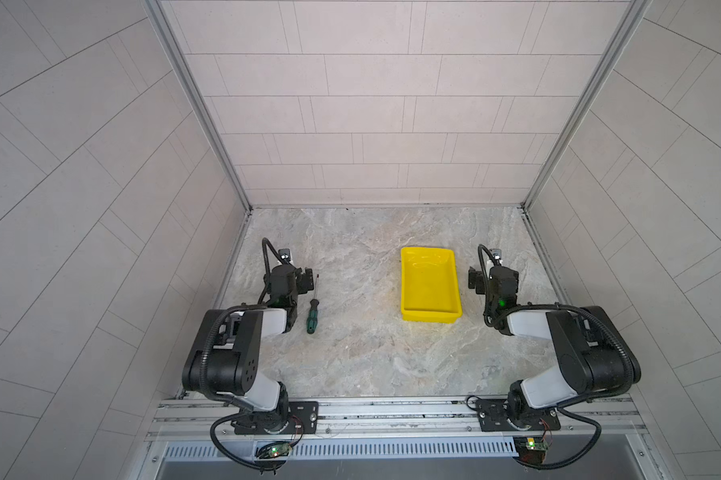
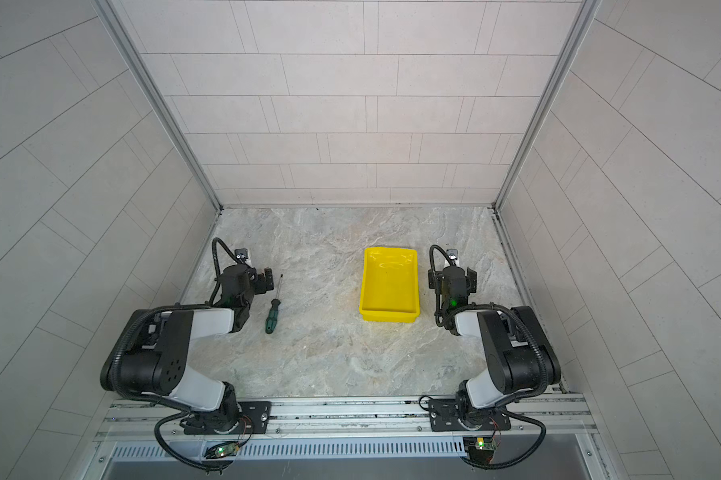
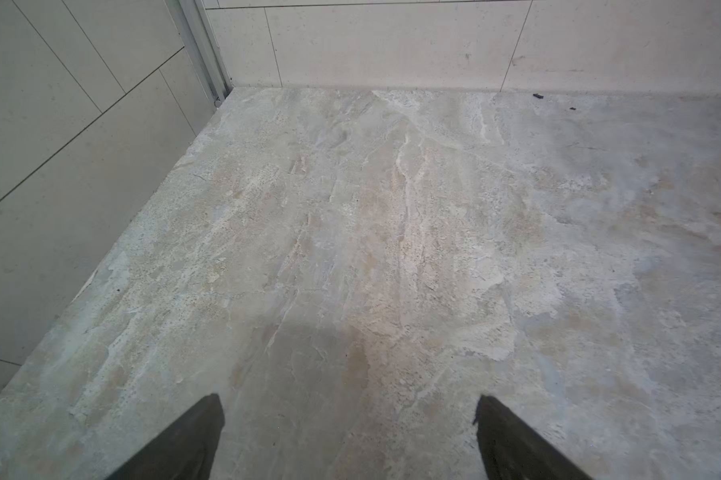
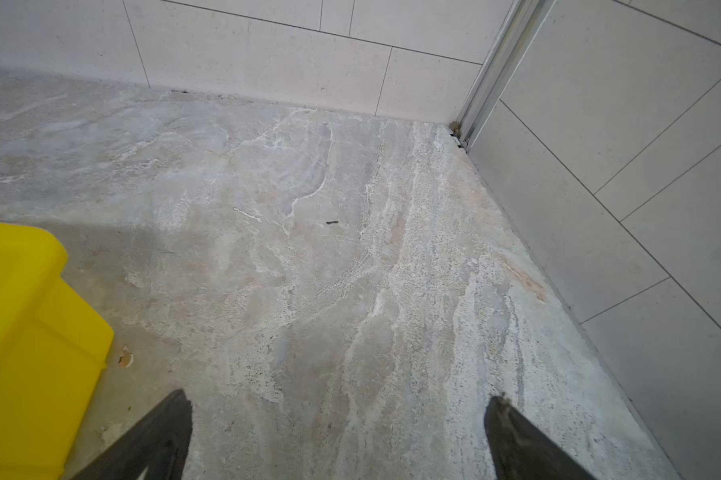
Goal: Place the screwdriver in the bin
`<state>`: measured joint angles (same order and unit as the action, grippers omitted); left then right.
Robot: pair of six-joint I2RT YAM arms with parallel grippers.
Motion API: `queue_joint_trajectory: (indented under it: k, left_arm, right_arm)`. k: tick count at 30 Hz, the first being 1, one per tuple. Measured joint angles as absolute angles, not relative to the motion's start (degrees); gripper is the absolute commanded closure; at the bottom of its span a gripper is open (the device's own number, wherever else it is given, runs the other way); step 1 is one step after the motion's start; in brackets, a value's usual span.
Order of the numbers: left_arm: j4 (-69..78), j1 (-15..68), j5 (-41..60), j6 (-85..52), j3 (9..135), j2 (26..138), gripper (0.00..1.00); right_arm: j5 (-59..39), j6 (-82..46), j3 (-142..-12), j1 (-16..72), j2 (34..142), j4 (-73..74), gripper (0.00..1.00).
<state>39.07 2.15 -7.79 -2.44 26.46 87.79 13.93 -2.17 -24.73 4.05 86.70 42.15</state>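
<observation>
The screwdriver [image 1: 311, 307] lies flat on the table [image 1: 371, 353], just beside the left gripper [image 3: 350, 405] and well apart from the bin [image 1: 429, 286]. That claw and the right gripper [image 4: 338, 399] both stand apart, empty. The screwdriver is likely light and stiff. The thin shaft [image 1: 315, 286] may slip, so take the thicker handle [image 1: 310, 319] across its middle.

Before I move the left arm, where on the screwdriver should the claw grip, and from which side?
I'd take the screwdriver by its thick green-and-black handle, not the thin shaft. It lies flat, handle toward the robot's base, beside the open left claw; come down from above, jaws straddling it.
</observation>
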Motion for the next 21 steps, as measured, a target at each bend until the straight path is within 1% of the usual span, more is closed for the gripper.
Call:
queue_joint_trajectory:
  k: [21]
  left_arm:
    - [39.09,2.15,-8.32,-2.24,26.46,87.79,0.0]
  right_arm:
    - [13.1,-2.17,-24.73,4.08,86.7,41.76,0.0]
